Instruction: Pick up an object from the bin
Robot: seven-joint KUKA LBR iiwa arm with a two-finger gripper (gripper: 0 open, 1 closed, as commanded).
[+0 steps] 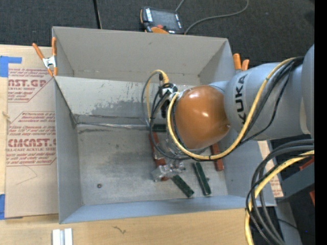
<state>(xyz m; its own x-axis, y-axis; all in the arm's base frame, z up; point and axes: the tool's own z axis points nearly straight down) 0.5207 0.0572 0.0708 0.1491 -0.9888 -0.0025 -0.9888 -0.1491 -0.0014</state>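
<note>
Apparently at the grasping step, the gripper (166, 173), open or closed I cannot tell, hangs low in the bin (107, 162) at lower centre beside two dark green sticks (202, 178), so it probably needs centring over one next.

Arm (265, 101) extended inward, end effector (166, 173) apparently low

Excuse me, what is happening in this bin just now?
A KUKA arm reaches into the grey metal bin from the right. Its end effector is low over the bin floor, in the front right part. Just beside it lies a dark green strip, with a second green strip a little further right and a reddish-brown piece beyond that. I cannot tell whether anything is grasped yet; nothing is lifted.
</note>
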